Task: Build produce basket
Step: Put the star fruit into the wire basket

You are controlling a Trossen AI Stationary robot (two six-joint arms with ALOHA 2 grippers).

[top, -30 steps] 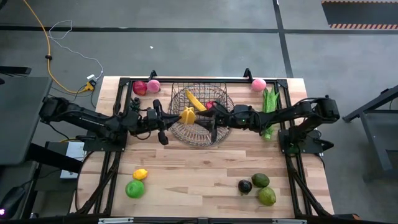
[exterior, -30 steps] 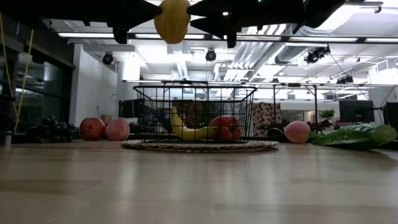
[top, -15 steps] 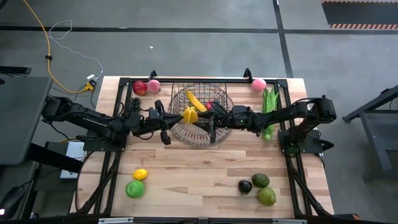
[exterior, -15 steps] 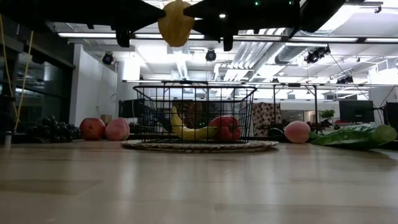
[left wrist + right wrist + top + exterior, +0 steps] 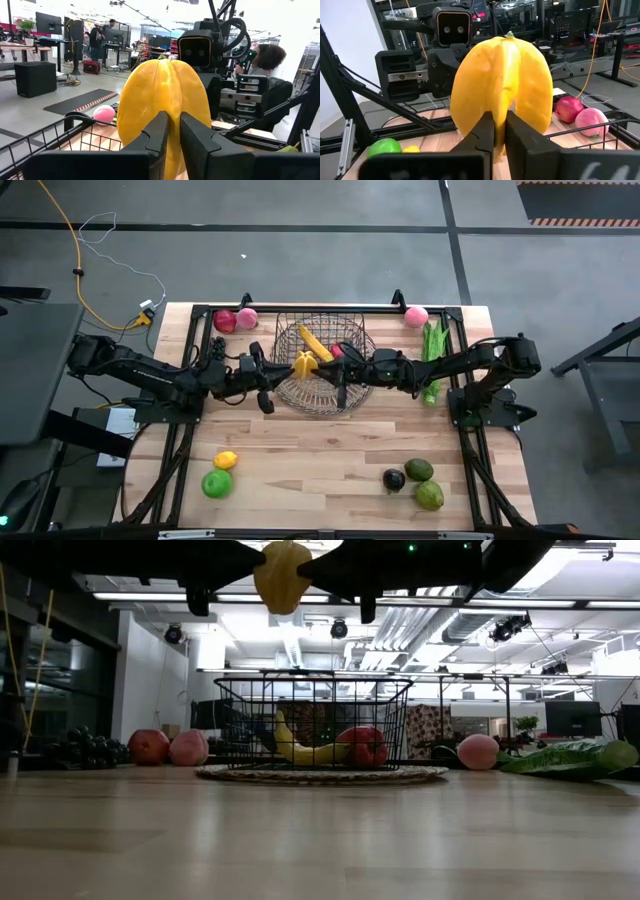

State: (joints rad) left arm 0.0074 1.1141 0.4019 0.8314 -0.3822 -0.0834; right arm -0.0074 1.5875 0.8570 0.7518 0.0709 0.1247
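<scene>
Both the left end effector [image 5: 170, 131] and right end effector [image 5: 500, 131] pinch the yellow starfruit [image 5: 303, 364] above the basket [image 5: 322, 366]; uneven release could drop it outside.

We see a big open lab: bright long ceiling lights [image 5: 300, 597], black computer screens [image 5: 48, 22], grey concrete floor [image 5: 300, 250].

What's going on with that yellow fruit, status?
Left tool and right tool both pinch the yellow fruit. Held above the basket rim. Nothing blocking.
</scene>
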